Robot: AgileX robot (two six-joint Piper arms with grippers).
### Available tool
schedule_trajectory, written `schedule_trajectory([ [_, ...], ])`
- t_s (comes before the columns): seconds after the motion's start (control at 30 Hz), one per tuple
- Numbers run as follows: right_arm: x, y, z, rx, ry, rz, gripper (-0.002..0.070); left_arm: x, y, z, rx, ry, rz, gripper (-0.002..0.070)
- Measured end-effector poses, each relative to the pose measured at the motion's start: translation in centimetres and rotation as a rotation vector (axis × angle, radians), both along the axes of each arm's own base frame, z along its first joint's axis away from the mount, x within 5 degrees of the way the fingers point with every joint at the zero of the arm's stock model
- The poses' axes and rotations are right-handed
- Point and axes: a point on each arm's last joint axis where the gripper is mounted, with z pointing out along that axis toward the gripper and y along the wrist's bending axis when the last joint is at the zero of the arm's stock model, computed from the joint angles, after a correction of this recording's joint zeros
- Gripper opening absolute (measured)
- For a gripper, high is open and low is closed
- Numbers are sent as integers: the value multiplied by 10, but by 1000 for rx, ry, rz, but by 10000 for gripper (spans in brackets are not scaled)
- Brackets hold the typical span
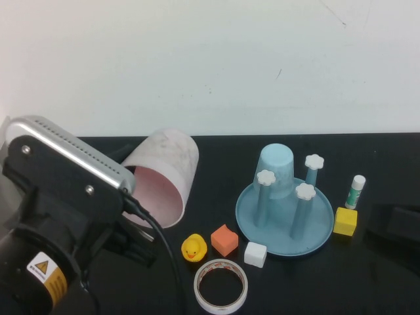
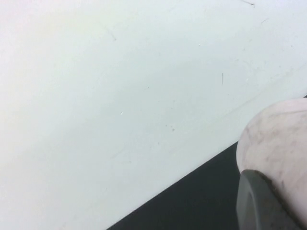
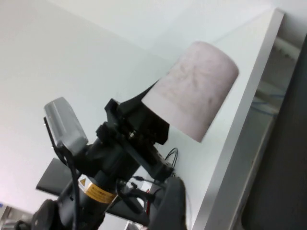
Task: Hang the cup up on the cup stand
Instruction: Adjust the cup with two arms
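From the high view I see the pale pink, slightly tapered plastic cup (image 1: 163,176) raised at the left, tilted with its open mouth toward me, well apart from the light blue round cup stand (image 1: 319,231). The left end effector (image 3: 144,120) is clenched on the cup's rim; in the right wrist view its black fingers (image 3: 125,111) hold the cup from the mouth end, the scuffed matte wall pointing away. The right end effector (image 3: 168,211) is near the worktop's (image 1: 380,282) right edge, away from the cup; I cannot tell how wide it stands. The stand carries 3 visible white flower-capped pegs (image 1: 304,193) and an upturned light blue cup (image 1: 275,169).
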Motion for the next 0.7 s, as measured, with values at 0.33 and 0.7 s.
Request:
schedule_trajectory([
  [0.33, 16, 3, 6, -32, -83, 51, 651, -5, -8, -4, 247, -56, -147, 5],
  [0.7, 18, 2, 6, -66, -132, 34, 651, -12, -17, -8, 610, -230, -345, 5],
])
